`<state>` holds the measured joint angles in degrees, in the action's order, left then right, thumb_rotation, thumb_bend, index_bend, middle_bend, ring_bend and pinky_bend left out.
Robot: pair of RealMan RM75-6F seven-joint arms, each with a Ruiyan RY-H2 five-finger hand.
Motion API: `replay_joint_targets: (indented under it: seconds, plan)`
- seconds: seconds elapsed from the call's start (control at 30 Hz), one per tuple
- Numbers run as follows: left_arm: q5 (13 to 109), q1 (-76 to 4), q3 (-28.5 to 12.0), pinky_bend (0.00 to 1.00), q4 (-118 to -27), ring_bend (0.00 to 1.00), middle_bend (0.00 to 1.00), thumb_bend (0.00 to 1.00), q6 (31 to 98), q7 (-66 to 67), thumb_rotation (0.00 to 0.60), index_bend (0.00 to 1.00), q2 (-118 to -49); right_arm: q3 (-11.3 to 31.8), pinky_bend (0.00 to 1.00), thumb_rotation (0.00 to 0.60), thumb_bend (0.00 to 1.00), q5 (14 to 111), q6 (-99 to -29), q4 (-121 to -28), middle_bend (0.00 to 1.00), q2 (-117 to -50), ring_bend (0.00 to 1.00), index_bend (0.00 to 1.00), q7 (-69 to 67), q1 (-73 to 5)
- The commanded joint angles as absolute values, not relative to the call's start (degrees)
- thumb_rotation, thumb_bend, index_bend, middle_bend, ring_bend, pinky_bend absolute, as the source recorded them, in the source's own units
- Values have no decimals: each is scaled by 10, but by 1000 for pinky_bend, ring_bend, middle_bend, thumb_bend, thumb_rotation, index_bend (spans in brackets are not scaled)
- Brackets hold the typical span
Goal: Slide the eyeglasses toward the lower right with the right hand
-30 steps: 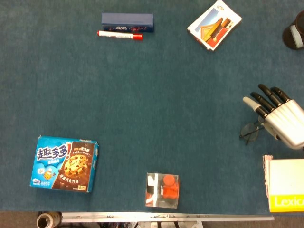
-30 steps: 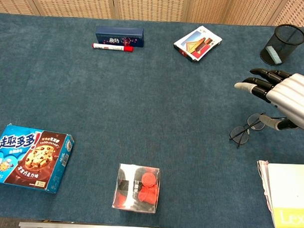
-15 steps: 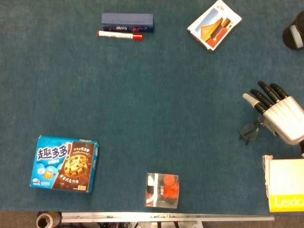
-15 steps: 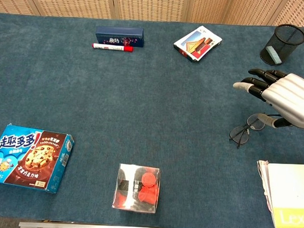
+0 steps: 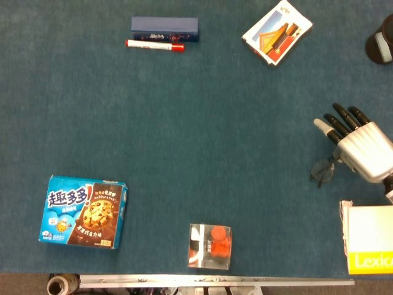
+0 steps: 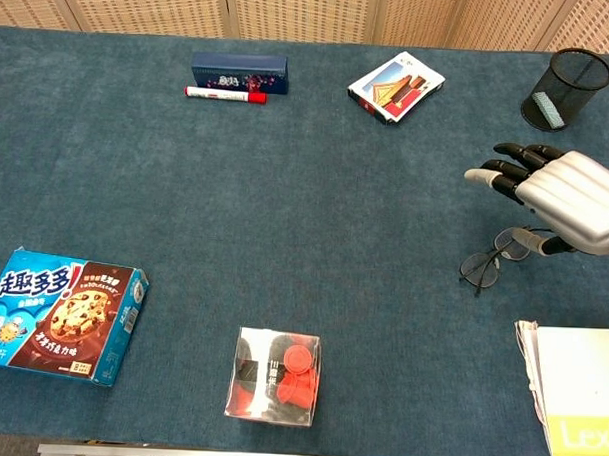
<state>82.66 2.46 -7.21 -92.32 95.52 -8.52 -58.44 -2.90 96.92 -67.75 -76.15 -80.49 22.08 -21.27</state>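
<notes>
Right hand (image 6: pixel 571 202) at right edge of frame, fingers (image 6: pixel 507 167) extended, apart, grasping nothing. Eyeglasses (image 6: pixel 494 257) on blue table (image 6: pixel 335 209) just below hand, partly under it; contact unclear. Yellow-white box (image 5: pixel 370 246) lower right.

A deep teal, felt-like cloth covers the bench (image 6: pixel 316 188) from edge to edge, its nap showing faint mottling under soft, even light with hardly a shadow anywhere. Along the top of the chest view runs a tan woven-lattice screen (image 6: pixel 292 9) split by pale upright posts. At the bottom of the head view, a silver metal rail (image 5: pixel 215 281) edges the bench, dark floor just below it.
</notes>
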Motion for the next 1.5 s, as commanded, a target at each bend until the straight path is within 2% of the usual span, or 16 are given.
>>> replay_joint_targets:
  seconds: [0.03, 0.83, 1.37, 1.5]
  plan:
    - [826, 25, -72, 457, -923, 300, 290, 222, 955, -85, 600, 441, -584, -29, 189, 600, 276, 965, -673, -754, 202, -810, 75, 156, 222, -214]
    - [826, 26, -74, 457, -923, 301, 290, 222, 958, -90, 600, 441, -583, -30, 189, 600, 276, 937, -649, -715, 202, -838, 75, 155, 236, -221]
    - [826, 26, -73, 457, -924, 301, 290, 222, 957, -91, 600, 441, -583, -34, 189, 600, 276, 927, -639, -721, 202, -833, 75, 155, 238, -224]
    - [825, 27, -74, 457, -923, 301, 290, 222, 956, -93, 600, 441, -582, -34, 189, 600, 275, 934, -660, -746, 202, -817, 75, 155, 218, -220]
